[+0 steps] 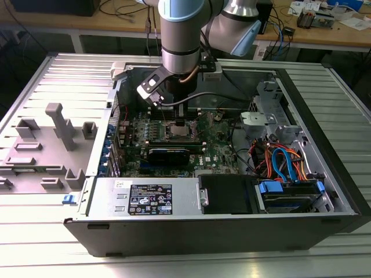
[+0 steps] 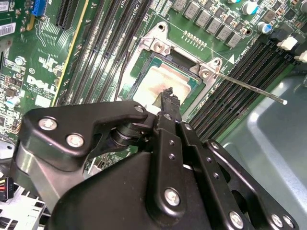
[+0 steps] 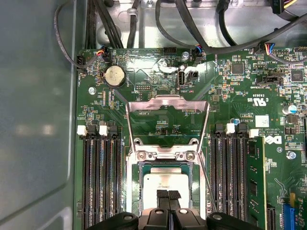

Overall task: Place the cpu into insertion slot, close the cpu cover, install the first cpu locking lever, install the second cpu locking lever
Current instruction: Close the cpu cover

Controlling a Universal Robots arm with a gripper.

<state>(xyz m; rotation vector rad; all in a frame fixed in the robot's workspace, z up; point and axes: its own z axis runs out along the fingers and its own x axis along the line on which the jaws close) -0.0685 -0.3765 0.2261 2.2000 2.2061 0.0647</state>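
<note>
One step of four seems done. At the exterior view's left, grey plastic holders (image 1: pixel 58 124) rest on the ribbed metal surface (image 1: pixel 174 263). Toward the middle, the small square silver-rimmed insertion slot (image 3: pixel 165 166) carries the silvery cpu (image 3: pixel 163 181). The black end effector (image 3: pixel 168 195) hovers above it, narrow, holding nothing we can see. The thin silvery cpu cover (image 3: pixel 166 101) stands open and a thin steel locking lever (image 2: pixel 249 86) juts free, so three steps remain.

The circuit board (image 3: pixel 240 100) is green with fine pale print. The cpu cover (image 3: pixel 165 101) and the rim of the insertion slot (image 3: pixel 165 155) are silvery, and the cpu (image 3: pixel 165 179) is a pale silver-beige. The memory slots (image 3: pixel 98 182) are black with white clips (image 3: pixel 103 130). The end effector (image 3: pixel 168 194) is black. In the exterior view, orange and blue cables (image 1: pixel 284 162) lie in the dark case (image 1: pixel 232 231), which sits on a ribbed, silvery desk (image 1: pixel 35 243).
</note>
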